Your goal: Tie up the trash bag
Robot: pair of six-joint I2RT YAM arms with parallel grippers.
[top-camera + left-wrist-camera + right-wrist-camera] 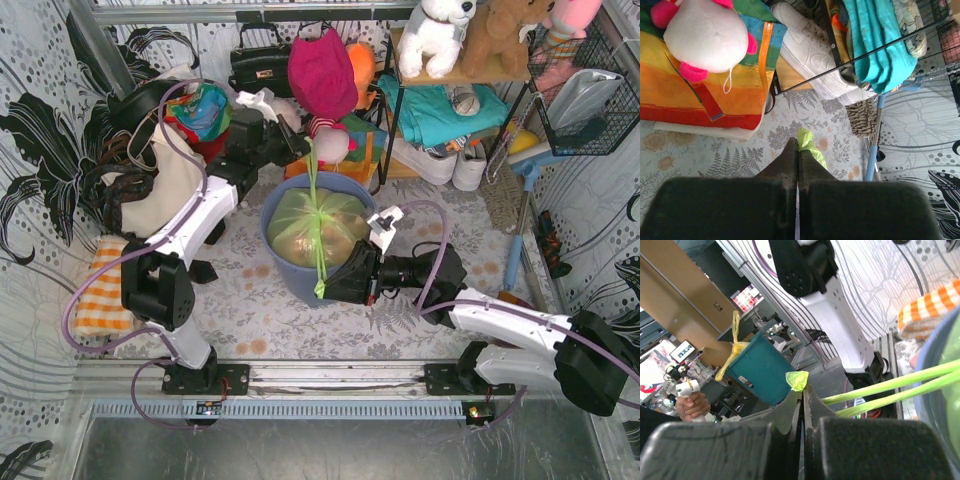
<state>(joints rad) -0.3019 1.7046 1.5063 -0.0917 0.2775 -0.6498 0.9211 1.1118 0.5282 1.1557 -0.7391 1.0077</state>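
Between left fingers (788,161) and right fingers (814,407) stretch trash bag (300,226) ends.

We count one trash bag (318,225), one blue bin (290,278), two pincers, the left pincer (798,146) and right pincer (802,389), one black handbag (260,68) and one orange checked cloth (100,290).

White arm links (205,210), black joints (160,290), mauve cables (67,315).
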